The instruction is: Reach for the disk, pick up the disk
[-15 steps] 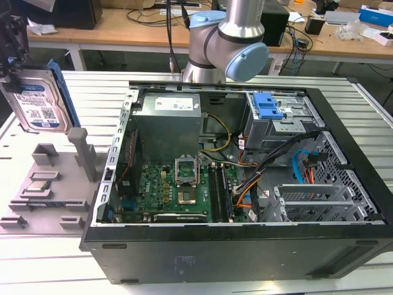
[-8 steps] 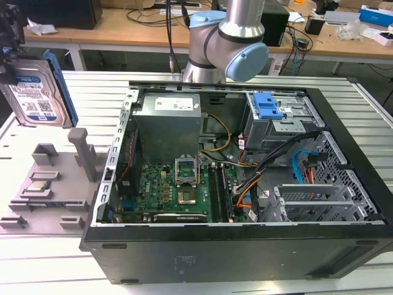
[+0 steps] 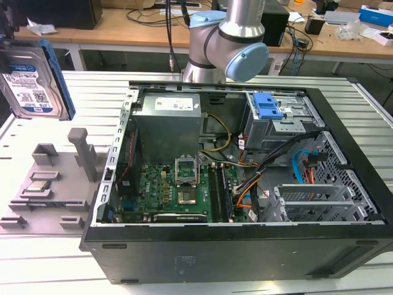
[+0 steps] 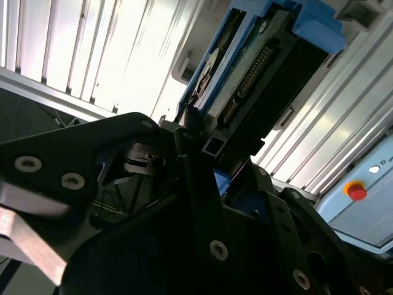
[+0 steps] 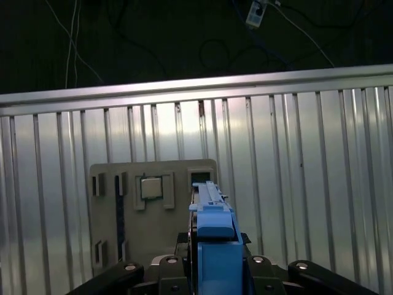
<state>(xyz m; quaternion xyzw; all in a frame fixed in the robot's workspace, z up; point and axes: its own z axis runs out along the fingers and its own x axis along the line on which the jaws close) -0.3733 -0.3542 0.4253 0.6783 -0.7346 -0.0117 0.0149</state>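
gripper (image 5: 212, 265) clamped on the disk (image 3: 34, 83), black fingers (image 4: 195, 184) pinching its two flat sides, as seen in both wrist views. holding it up on edge, label face toward the exterior camera, blue bracket (image 3: 61, 86) running down the side on the exterior view's right. lifted well clear of the slatted metal table (image 3: 37, 258), up over the table's end on the exterior view's left, touching nothing but the fingers. straight below in the first wrist view: grey fixture plate (image 5: 153, 233) flat on the slats, small square chip (image 5: 150, 187) seated in one of its pockets, disk's blue edge showing just beside that pocket. same plate near the table's edge in the exterior view, grey posts (image 3: 83, 150) standing upright on it. open pc case (image 3: 245, 258) across the middle of the table, motherboard (image 3: 172, 190) facing up, well apart from the disk. arm's grey-and-blue joint (image 3: 230, 43) behind the case's far edge.
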